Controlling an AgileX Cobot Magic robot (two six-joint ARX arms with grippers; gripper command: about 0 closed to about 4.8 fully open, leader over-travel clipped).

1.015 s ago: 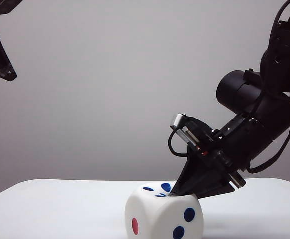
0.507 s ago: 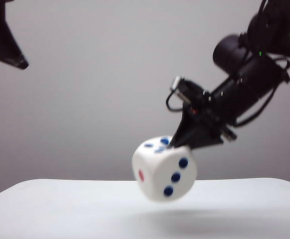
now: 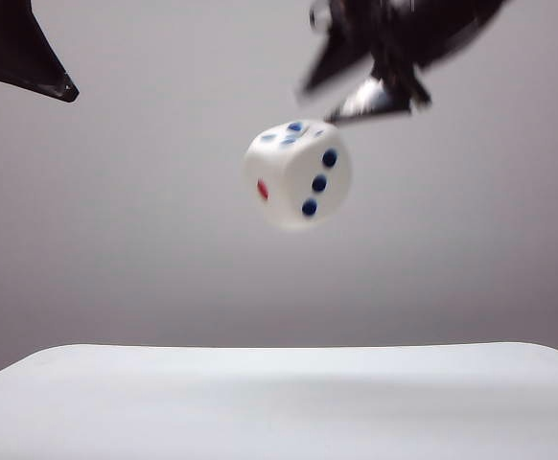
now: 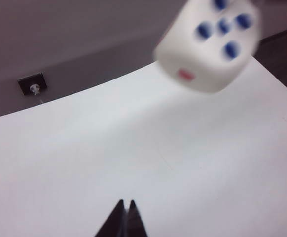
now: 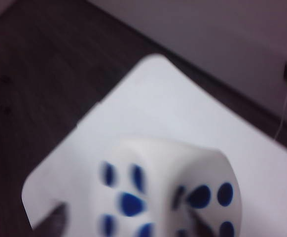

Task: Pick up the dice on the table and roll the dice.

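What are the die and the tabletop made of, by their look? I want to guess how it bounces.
The die, in mid-air below the blurred right gripper: probably foam or soft plastic, matte white, with rounded edges and flat printed pips. The table: smooth, hard-looking white laminate or plastic with a faint sheen. The left gripper hangs shut above it.

The right gripper [image 3: 370, 91] has swung up, and the dice [image 3: 297, 173] now hangs airborne, high above the table [image 3: 279, 402].

From my right wrist camera I see the dice [image 5: 165, 190] close and blurred, its blue pips showing, above the white table [image 5: 163, 103] and dark floor [image 5: 40, 69].
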